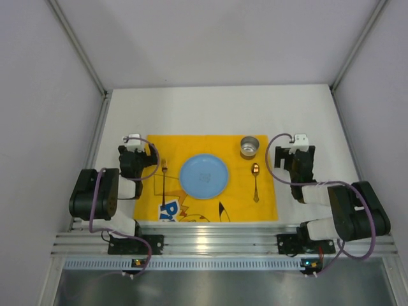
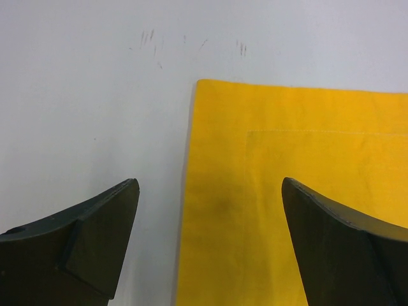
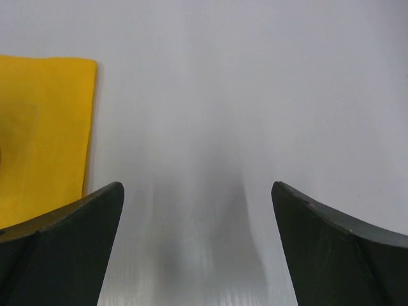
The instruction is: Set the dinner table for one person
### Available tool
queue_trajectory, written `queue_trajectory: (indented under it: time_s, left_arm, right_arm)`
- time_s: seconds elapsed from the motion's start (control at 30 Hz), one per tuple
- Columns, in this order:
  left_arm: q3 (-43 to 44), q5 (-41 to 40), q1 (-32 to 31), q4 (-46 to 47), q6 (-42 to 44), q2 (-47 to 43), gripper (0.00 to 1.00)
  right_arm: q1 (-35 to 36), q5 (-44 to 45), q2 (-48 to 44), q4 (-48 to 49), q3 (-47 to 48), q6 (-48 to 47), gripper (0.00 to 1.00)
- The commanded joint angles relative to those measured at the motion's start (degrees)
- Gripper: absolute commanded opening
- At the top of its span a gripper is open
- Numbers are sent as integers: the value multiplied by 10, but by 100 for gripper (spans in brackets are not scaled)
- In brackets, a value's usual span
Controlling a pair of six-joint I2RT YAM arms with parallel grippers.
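The white dinner table (image 1: 217, 108) carries a yellow cartoon-print mat (image 1: 274, 204). On the mat lie a blue plate (image 1: 203, 176) in the middle, a fork (image 1: 164, 182) to its left, a copper spoon (image 1: 255, 180) to its right and a steel cup (image 1: 249, 146) at the far right corner. My left gripper (image 1: 134, 141) is open and empty over the mat's far left corner (image 2: 268, 191). My right gripper (image 1: 299, 141) is open and empty over bare table (image 3: 255, 95), just right of the mat's edge (image 3: 44, 127).
Pale grey wall panels (image 1: 38, 127) close in the table on the left, right and back. A ribbed aluminium rail (image 1: 217, 245) runs along the near edge, where both arm bases are bolted.
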Motion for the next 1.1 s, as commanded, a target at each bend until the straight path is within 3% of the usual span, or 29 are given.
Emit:
queue_trajectory:
  time_s: [0.0, 0.03, 0.07, 0.13, 0.3, 1.07]
  left_arm:
    - [12, 9, 1, 41, 3, -4, 99]
    - [12, 9, 1, 42, 3, -4, 99]
    - [12, 9, 1, 42, 3, -3, 99]
    - [13, 9, 1, 41, 3, -4, 99]
    - [12, 8, 1, 42, 3, -4, 99]
    - [12, 8, 1, 42, 2, -4, 99]
  right_arm:
    - [-44, -102, 32, 271, -47, -32, 100]
    - [-55, -124, 64, 340, -53, -31, 100]
    - [-60, -147, 42, 292, -47, -40, 100]
    - [-62, -172, 56, 334, -52, -43, 100]
    - [-64, -155, 54, 294, -29, -36, 100]
    - [-63, -155, 56, 298, -29, -37, 100]
